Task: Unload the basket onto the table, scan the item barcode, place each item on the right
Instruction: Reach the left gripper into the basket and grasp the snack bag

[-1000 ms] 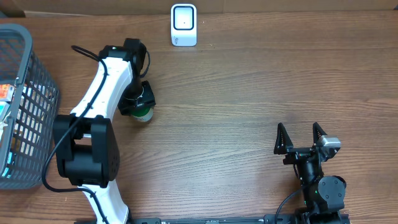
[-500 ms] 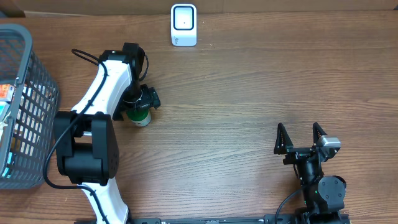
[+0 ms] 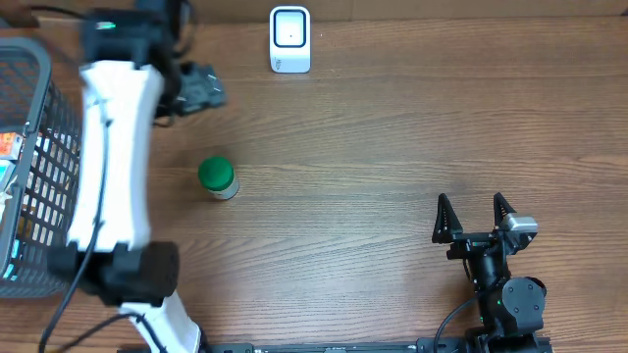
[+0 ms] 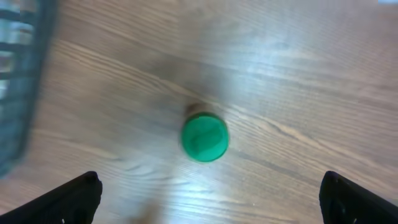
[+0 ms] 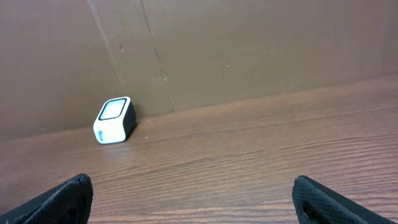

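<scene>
left tool [image 3: 199,86] lifted away, green-lidded jar [image 3: 217,177] upright

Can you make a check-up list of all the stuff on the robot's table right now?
Surface: brown wood table, no spills seen.
Job's things: green-lidded jar upright, standing alone; white scanner at the far edge.
Clutter: grey basket at the left, packets inside.
Grippers: left gripper open, off the jar, empty; right gripper open, empty.
Cables: black cable at the near left, another at the near right.
Surroundings: cardboard wall behind the table.
</scene>
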### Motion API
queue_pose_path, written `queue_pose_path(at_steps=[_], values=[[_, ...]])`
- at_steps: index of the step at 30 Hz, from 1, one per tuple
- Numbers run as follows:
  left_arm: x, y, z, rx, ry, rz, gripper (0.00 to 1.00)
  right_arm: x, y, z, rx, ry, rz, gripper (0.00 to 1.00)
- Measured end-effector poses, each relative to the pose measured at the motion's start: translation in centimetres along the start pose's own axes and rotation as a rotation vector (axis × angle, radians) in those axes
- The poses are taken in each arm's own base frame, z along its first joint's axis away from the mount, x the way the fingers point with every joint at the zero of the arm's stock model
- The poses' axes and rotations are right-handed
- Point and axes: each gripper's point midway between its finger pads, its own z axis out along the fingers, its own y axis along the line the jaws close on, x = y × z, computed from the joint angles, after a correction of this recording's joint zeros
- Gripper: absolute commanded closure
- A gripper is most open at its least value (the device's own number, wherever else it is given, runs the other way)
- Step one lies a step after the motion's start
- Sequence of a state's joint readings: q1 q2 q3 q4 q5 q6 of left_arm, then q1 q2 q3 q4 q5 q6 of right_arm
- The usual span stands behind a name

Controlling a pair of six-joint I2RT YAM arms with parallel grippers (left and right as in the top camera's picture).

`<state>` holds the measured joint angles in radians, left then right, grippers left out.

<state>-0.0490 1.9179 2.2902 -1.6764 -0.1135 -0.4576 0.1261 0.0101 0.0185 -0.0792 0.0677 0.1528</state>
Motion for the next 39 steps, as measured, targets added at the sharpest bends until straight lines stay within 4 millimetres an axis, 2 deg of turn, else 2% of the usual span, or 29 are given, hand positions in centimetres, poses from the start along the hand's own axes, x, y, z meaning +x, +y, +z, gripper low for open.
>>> queue_pose_path(at_steps=[2,4,5,7,10,14,16,21,24,29,34,39], values=[[-1.5,2.6,-3.6,0.025,-0.112,-0.051,0.00,0.0,0.0,0.0,0.000,0.000,0.000,0.00],[-2.2,6.6,-6.6,0.019,-0.201,-0.137,0.00,0.0,0.0,0.0,0.000,0.000,0.000,0.00],[-2.3,8.0,-7.5,0.011,-0.226,-0.173,0.00,0.0,0.0,0.0,0.000,0.000,0.000,0.00],[-2.2,12.7,-9.3,-0.022,-0.277,-0.293,0.00,0.0,0.0,0.0,0.000,-0.001,0.000,0.00],[-1.8,18.4,-10.4,-0.077,-0.310,-0.449,0.00,0.0,0.0,0.0,0.000,-0.001,0.000,0.00],[-0.6,25.4,-10.7,-0.153,-0.314,-0.652,0.00,0.0,0.0,0.0,0.000,-0.001,0.000,0.00],[0.0,27.8,-10.6,-0.176,-0.310,-0.725,0.00,0.0,0.0,0.0,0.000,0.000,0.000,0.00],[0.0,30.1,-9.2,-0.188,-0.276,-0.782,0.04,0.0,0.0,0.0,-0.001,-0.001,-0.001,0.00],[-0.5,30.8,-6.9,-0.186,-0.213,-0.788,0.22,0.0,0.0,0.0,0.000,-0.001,0.000,0.00],[-1.1,31.8,-2.3,-0.179,-0.081,-0.799,0.18,0.0,0.0,0.0,0.000,-0.001,0.000,0.00],[-1.0,33.1,0.6,-0.178,-0.004,-0.804,0.14,0.0,0.0,0.0,0.000,-0.001,0.000,0.00],[-1.4,33.3,4.3,-0.123,0.073,-0.737,0.14,0.0,0.0,0.0,0.000,0.000,-0.001,0.00]])
